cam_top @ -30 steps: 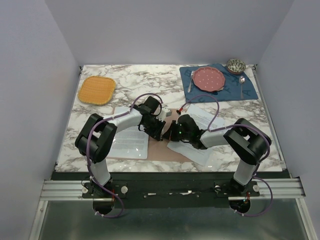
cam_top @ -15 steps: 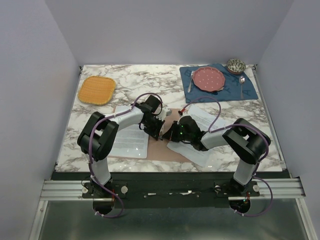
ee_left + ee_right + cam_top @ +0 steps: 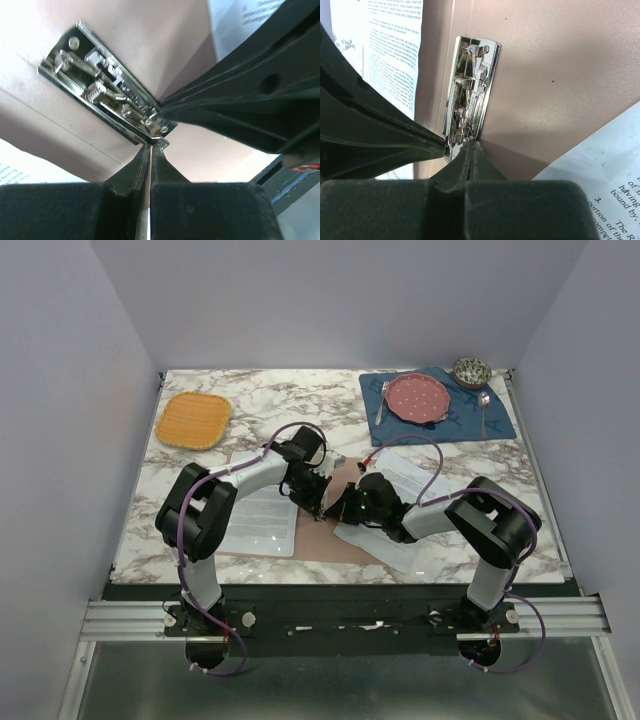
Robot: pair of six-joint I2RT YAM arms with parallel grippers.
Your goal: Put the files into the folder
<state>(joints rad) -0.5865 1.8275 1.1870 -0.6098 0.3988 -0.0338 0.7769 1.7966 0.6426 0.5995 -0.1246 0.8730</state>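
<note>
Since a second ago, your left gripper (image 3: 151, 145) has closed. Its two black fingers now lie pressed together with only a hairline of light between them, and their tips touch one end of the metal clip (image 3: 107, 92). Whether they pinch any part of it, you cannot tell. Your right gripper (image 3: 470, 145) has stayed clenched, its tips touching the end of the same clip from the opposite side, with nothing visibly held. That clip is a narrow, shiny strip of stamped steel with a small spring and levers, fixed along the spine of the folder (image 3: 322, 542). The folder, of matte pinkish-brown card, lies open and flat near the middle of the table's near edge. The table (image 3: 280, 405) is white marble veined with grey. One of the files (image 3: 258, 522), thin white paper dense with black print, lies on the folder's left half. The other sheet (image 3: 392, 548) lies askew over its right half, toward the table's right edge.
</note>
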